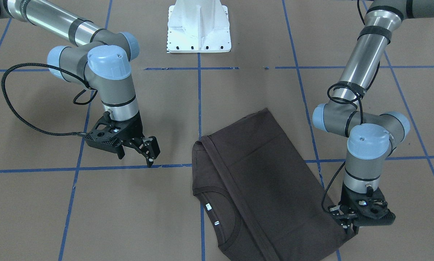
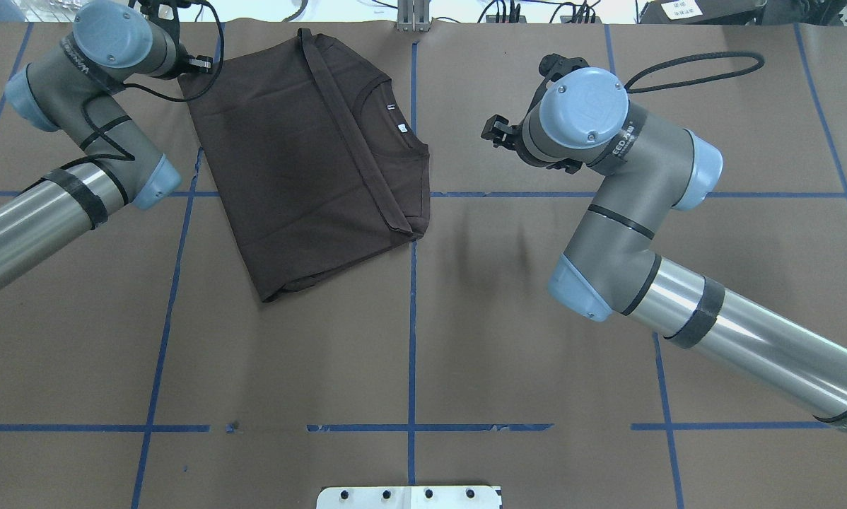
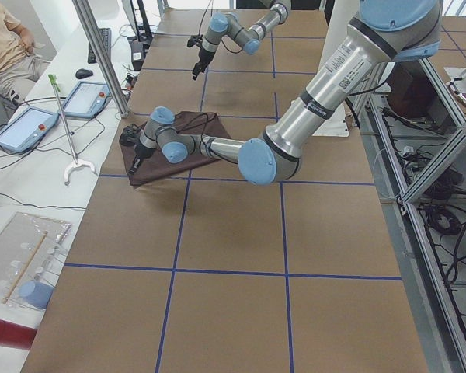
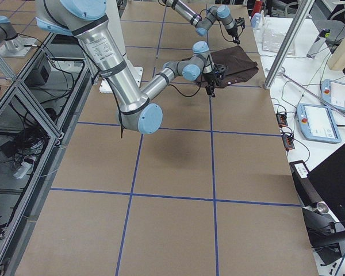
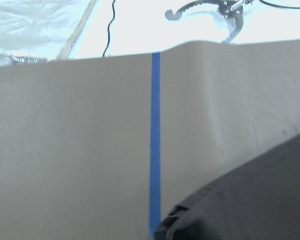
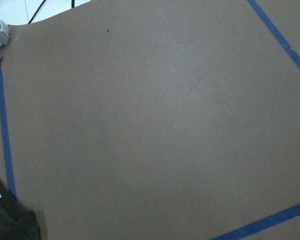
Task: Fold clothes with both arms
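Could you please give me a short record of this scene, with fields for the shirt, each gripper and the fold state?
shirt: dark brown T-shirt lying flat on the table, one side folded over, white neck tags showing
left gripper: left gripper low at the shirt's far corner on the robot's left; grip unclear
right gripper: right gripper over bare table beside the shirt, apart from it; jaws open
fold state: partly folded, askew to the blue tape lines

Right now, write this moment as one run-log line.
dark brown folded T-shirt: flat | left gripper: at its corner, grip unclear | right gripper: apart, empty
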You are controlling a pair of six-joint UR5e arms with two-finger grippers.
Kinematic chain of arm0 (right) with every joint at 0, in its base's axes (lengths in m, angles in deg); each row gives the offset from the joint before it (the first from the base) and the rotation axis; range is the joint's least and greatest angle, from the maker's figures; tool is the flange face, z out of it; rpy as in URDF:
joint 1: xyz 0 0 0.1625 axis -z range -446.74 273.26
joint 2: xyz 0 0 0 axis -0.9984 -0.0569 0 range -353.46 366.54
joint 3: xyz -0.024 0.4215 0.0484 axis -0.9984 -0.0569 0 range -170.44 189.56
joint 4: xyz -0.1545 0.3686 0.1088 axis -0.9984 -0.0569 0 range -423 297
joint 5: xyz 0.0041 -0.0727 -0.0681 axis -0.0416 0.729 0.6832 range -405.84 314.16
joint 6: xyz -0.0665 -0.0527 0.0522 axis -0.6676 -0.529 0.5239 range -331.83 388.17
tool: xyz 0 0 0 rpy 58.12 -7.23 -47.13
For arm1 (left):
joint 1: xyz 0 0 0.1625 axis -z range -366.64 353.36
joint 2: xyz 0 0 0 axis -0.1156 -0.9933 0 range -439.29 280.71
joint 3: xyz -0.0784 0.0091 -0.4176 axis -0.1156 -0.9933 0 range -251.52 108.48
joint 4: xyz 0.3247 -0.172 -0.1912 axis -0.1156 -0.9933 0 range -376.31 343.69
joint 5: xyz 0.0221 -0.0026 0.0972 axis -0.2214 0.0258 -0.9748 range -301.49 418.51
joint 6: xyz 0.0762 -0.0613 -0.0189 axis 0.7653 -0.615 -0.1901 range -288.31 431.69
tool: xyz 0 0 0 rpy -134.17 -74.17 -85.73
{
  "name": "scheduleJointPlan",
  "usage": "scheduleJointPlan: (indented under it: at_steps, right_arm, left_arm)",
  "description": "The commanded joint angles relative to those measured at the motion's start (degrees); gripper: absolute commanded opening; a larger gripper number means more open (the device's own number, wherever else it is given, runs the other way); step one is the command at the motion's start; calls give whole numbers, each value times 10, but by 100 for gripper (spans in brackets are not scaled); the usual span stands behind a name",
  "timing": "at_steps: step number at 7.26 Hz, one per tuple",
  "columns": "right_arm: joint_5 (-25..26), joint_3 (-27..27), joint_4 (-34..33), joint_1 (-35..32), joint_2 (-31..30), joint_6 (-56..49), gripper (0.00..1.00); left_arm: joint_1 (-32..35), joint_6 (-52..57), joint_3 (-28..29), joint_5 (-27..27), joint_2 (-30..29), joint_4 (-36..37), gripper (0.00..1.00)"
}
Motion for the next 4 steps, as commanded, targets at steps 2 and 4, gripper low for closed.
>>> scheduleJointPlan:
  at_steps: [2, 4]
  right_arm:
    - [64, -105, 0, 42, 113, 83, 88]
    - [83, -171, 1, 60, 161, 74, 85]
  left_arm:
    - [1, 9, -108, 69, 59, -6, 100]
    - [-2, 5, -108, 69, 59, -6, 100]
